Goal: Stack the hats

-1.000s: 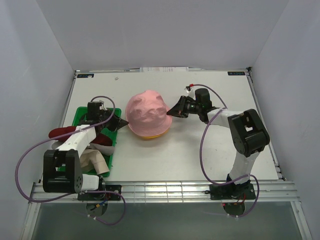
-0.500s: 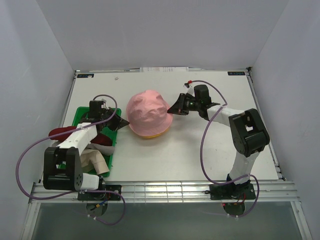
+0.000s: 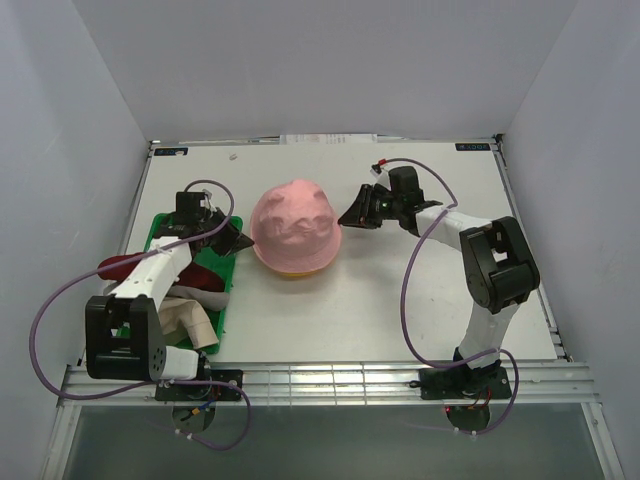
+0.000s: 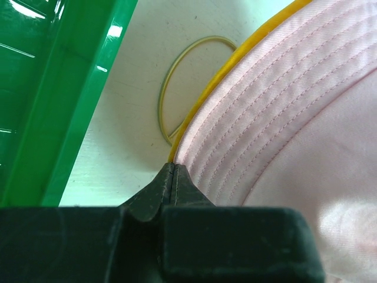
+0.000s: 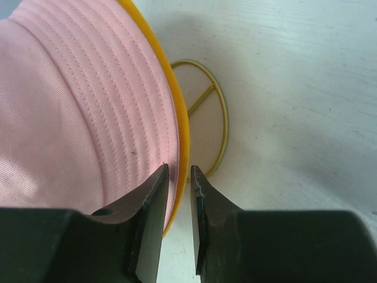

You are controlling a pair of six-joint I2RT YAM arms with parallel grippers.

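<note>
White worktop (image 3: 400, 300), from above: the pink hat (image 3: 293, 228) is set over the yellow-orange hat (image 3: 292, 272) at its middle, with left fingers (image 3: 238, 243) and right fingers (image 3: 352, 214) at opposite brims; a dark red hat (image 3: 122, 266) lies at the green tray (image 3: 158, 232), so stacking is judged barely begun; next, it must be fetched; left wrist: fingers are clenched, tips touching the brim; right wrist: fingers are slightly parted astride the yellow rim; a gold wire loop (image 5: 200, 100), hidden from above, is shown.
</note>
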